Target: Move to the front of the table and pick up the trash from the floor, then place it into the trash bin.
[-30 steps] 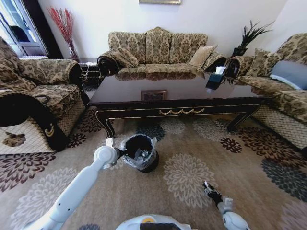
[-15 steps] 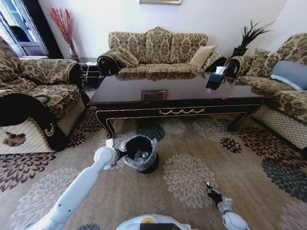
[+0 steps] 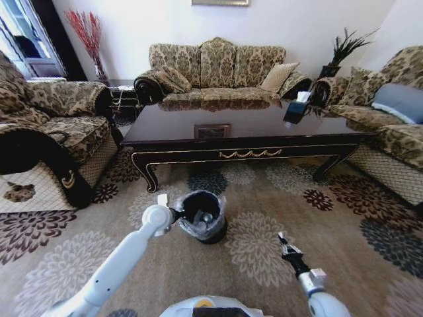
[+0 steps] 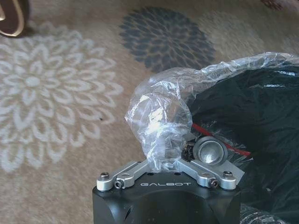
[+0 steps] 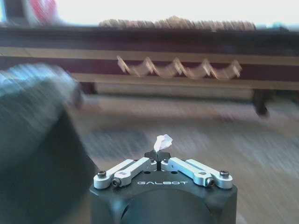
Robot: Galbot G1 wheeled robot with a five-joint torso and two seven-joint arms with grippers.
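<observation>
table (image 3: 251,135) at 12 o'clock, across floor (image 3: 370,218) | trash bin (image 3: 202,216) before it, bottle inside | left gripper (image 4: 187,151) at bin's 9 o'clock, clamped on liner rim | right gripper (image 3: 284,243) at 4 o'clock, pinching white paper scrap (image 5: 162,142) | step: depositing; next: carry scrap over bin opening

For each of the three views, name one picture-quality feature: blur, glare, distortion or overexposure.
Head view: wide-angle bending at the edges, window glare reflected on the table. Left wrist view: sharp, bright glints on the bin liner. Right wrist view: motion-blurred table and floor, blown-out white top; the paper scrap in the right gripper stays sharp.
</observation>
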